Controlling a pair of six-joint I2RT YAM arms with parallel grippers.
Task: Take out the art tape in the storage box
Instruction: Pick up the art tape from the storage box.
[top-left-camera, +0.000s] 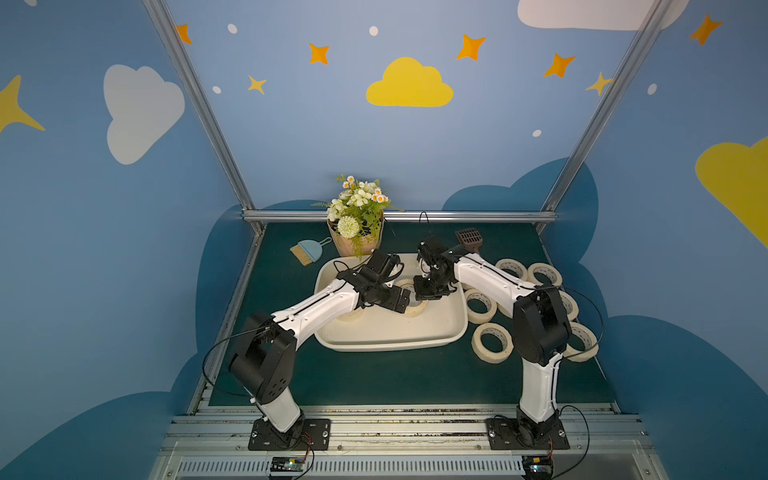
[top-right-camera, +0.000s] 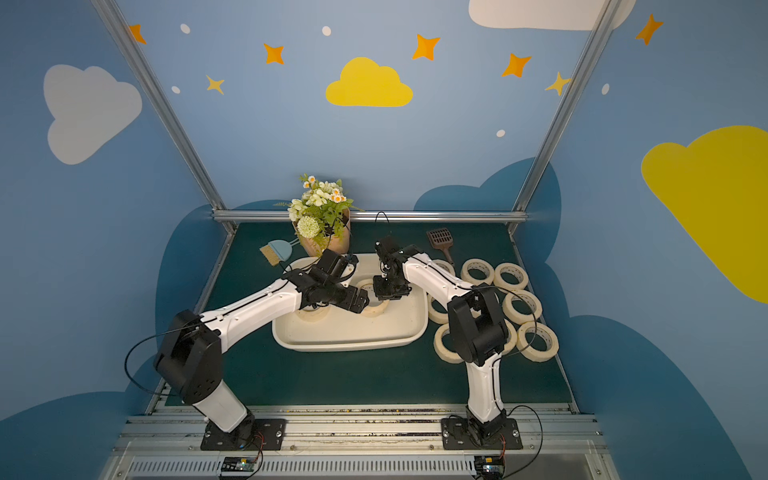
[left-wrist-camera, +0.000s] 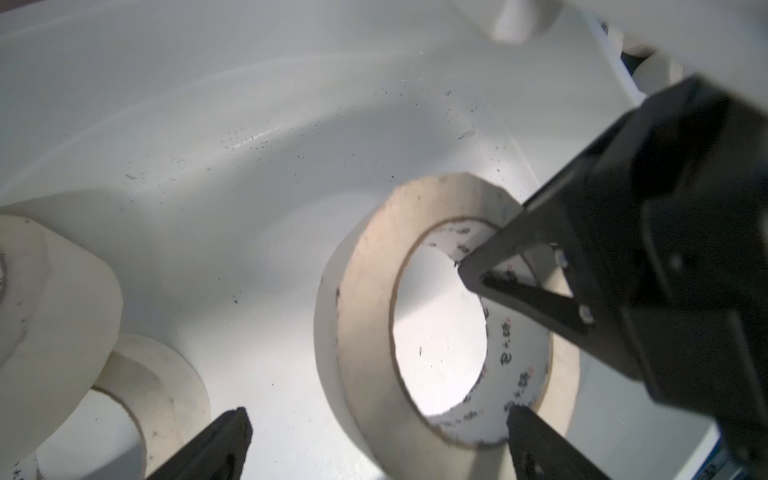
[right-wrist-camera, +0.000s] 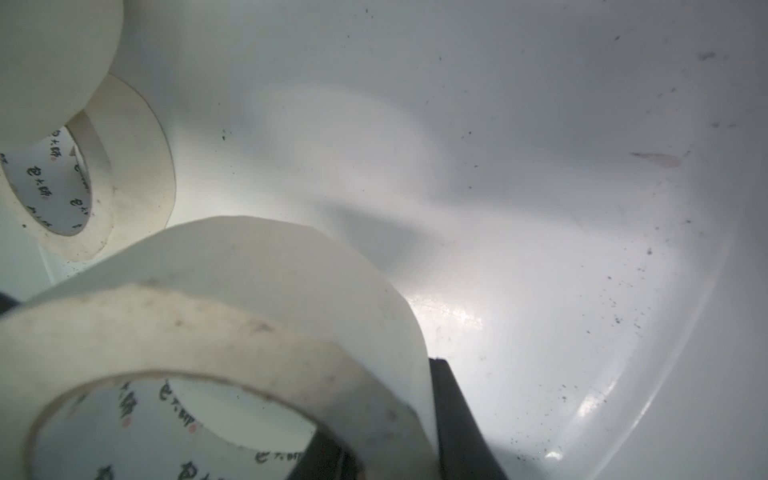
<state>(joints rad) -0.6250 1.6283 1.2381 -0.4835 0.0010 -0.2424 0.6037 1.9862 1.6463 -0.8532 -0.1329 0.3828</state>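
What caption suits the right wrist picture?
Right hand pinching the wall of a tape roll inside the white storage box.

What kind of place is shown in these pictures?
Probably a robot test booth decorated like a child's room: blue walls painted with clouds and stars, an aluminium frame, and a green tabletop with two bolted arms.

A flower pot (top-left-camera: 360, 243), a small brush-and-dustpan (top-left-camera: 306, 250) and what looks like a brown slotted scoop (top-left-camera: 470, 239) sit on the green mat (top-left-camera: 374, 378).
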